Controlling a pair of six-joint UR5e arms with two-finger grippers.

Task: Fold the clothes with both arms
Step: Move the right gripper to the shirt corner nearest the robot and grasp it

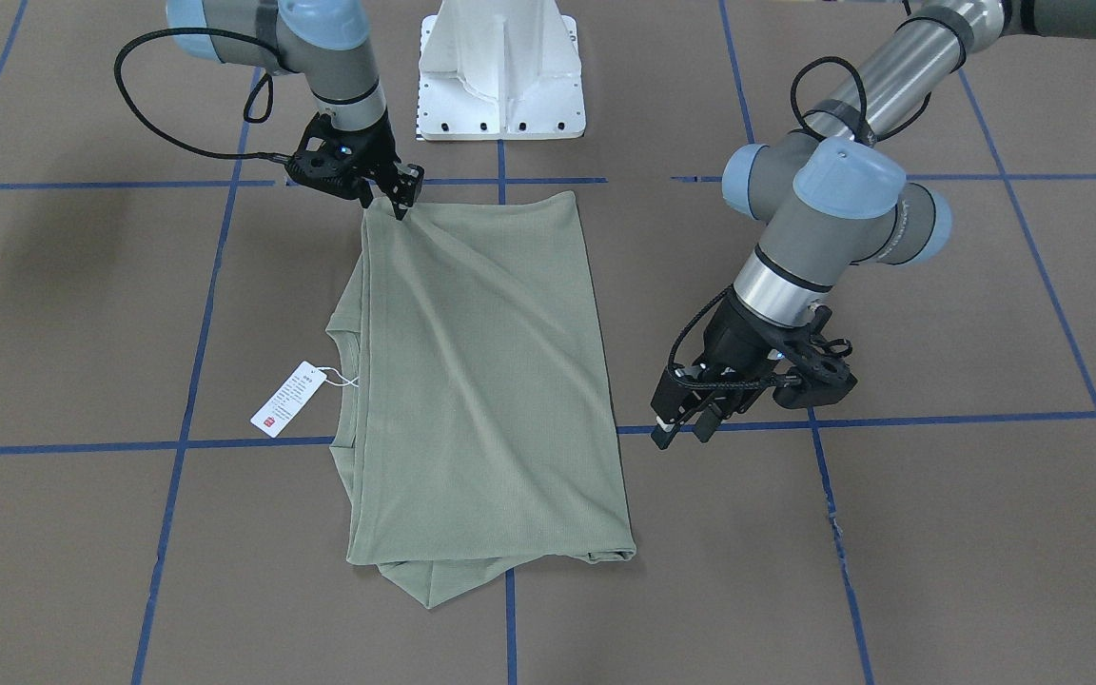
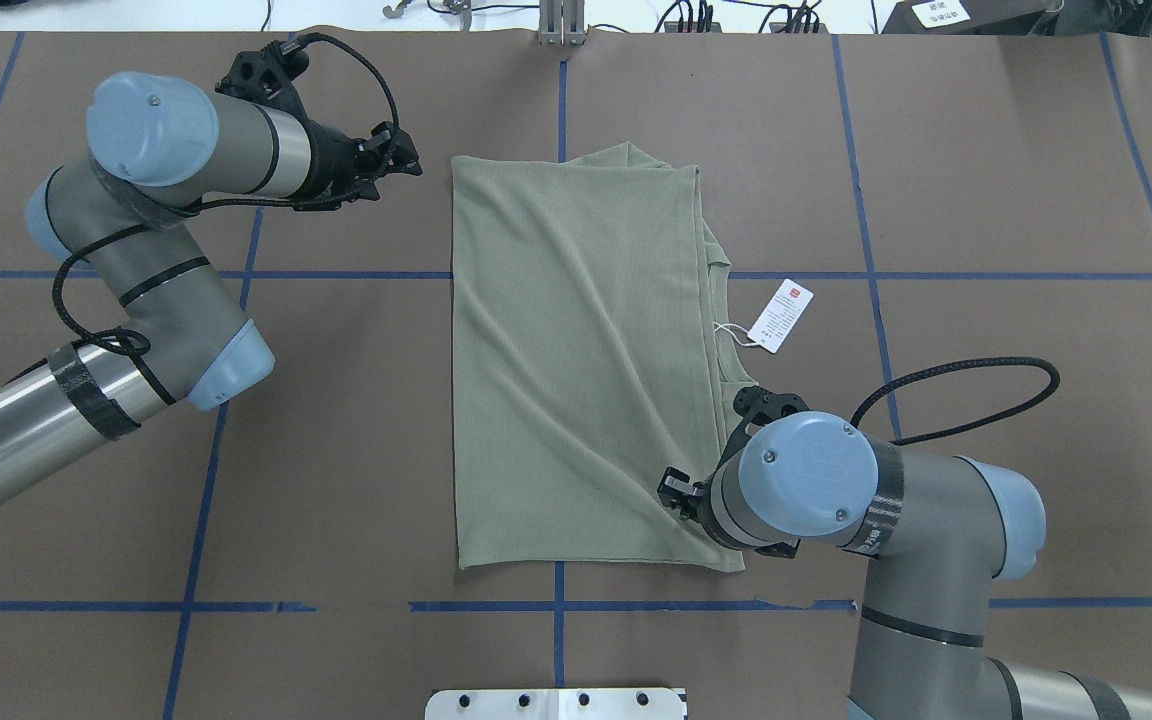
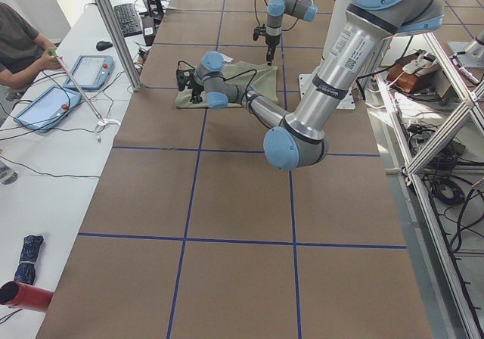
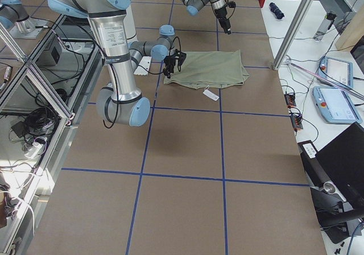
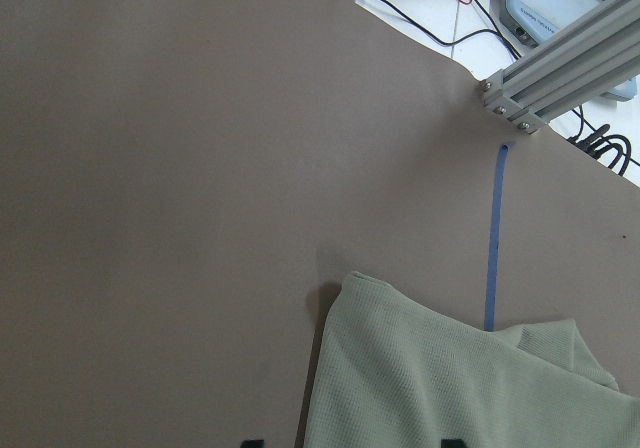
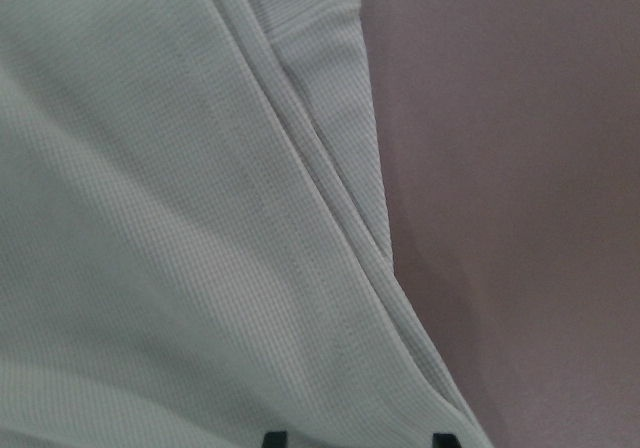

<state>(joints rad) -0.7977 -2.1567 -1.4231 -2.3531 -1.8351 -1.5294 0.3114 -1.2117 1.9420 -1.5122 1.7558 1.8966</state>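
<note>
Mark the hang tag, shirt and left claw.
hang tag [image 1: 288, 398]: front-facing view, middle of the white card.
shirt [image 1: 486, 381]: front-facing view, centre of the top layer.
left claw [image 1: 683, 438]: front-facing view, midway between its fingertips.

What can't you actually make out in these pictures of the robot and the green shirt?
1. Print on the hang tag: too small in every view.
2. Whether the right gripper is touching the shirt corner: overhead, its own wrist covers it, and the wrist view's bottom edge cuts most of it off.
3. The shirt's folded-under layers: hidden by the top layer.
</note>
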